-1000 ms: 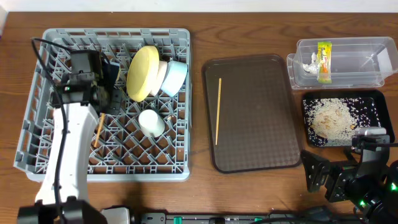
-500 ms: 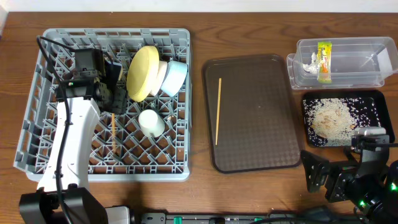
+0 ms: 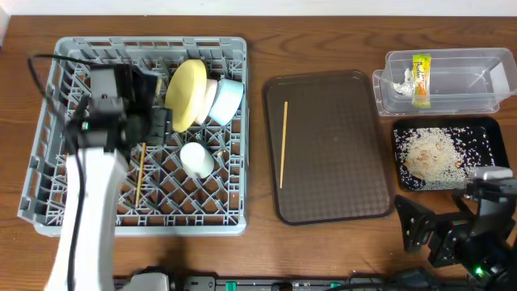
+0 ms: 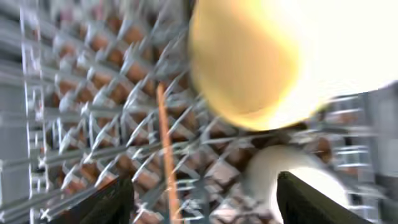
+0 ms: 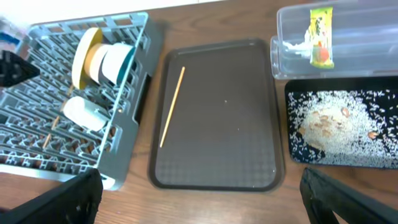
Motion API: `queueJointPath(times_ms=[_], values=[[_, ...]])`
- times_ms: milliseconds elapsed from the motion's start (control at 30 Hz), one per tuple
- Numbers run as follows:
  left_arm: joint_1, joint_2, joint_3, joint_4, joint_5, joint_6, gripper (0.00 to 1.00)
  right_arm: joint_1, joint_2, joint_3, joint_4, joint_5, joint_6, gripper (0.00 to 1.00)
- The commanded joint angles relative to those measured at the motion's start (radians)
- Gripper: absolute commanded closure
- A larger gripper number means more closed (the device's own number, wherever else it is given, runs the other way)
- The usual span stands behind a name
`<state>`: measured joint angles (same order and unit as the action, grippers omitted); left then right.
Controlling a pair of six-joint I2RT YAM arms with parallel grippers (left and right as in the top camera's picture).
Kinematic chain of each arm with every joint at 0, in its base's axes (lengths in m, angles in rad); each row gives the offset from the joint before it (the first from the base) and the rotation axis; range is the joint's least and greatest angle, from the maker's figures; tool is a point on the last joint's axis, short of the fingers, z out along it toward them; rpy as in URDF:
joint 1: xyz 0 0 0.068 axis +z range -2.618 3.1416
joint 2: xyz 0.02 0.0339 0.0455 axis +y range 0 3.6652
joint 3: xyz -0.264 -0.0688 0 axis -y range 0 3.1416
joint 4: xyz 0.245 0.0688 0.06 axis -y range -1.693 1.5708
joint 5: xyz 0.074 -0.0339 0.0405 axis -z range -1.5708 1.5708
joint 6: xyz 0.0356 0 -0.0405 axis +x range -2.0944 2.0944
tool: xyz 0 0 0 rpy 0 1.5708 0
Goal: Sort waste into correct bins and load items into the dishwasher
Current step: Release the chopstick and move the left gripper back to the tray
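Note:
The grey dishwasher rack [image 3: 48, 174] holds the yellow plate [image 3: 184, 93], the white bowl [image 3: 208, 97], the blue bowl [image 3: 228, 99] and the white cup [image 3: 196, 159]. One chopstick [image 3: 140, 174] lies loose on the rack grid; the left wrist view shows this chopstick [image 4: 166, 162] below and between my open fingers, near the plate [image 4: 249, 62] and cup [image 4: 273, 174]. My left gripper [image 3: 157, 123] [image 4: 205, 205] hovers over the rack, holding nothing. A second chopstick [image 3: 283, 144] [image 5: 171, 107] lies on the brown tray [image 3: 339, 178]. My right gripper [image 3: 428, 230] [image 5: 202, 199] stands wide open at the front right.
The clear tub [image 3: 477, 85] at the back right holds the snack wrapper [image 3: 420, 79] and the tissue [image 3: 401, 81]. In front of it the black tray [image 3: 485, 145] carries the rice scraps [image 3: 432, 153]. Bare wooden table runs along the front edge.
My left gripper went from shut to open and let go of the chopstick, which now rests on the rack grid. The left wrist has shifted slightly right. The right arm barely moved.

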<state>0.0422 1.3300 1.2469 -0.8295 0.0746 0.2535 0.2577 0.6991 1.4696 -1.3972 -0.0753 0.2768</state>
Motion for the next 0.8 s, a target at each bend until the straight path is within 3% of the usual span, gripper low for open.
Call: queueJointPath(times_ms=[0,333,433,767], values=[[-0.087,-0.109,0.040,0.003,0.072,-0.046,0.27,0.011,-0.002,0.034,-0.001,-0.004,-0.013,0.01],[-0.471,-0.051,0.038,0.090,0.062,-0.148,0.27,0.011,-0.002,0.043,-0.001,-0.004,-0.012,0.01],[-0.528,0.031,0.037,0.148,0.023,-0.227,0.27,0.011,-0.002,0.043,-0.006,-0.005,-0.011,0.01],[-0.641,0.335,0.037,0.250,-0.021,-0.332,0.31,0.011,-0.002,0.043,-0.013,-0.004,-0.008,0.01]])
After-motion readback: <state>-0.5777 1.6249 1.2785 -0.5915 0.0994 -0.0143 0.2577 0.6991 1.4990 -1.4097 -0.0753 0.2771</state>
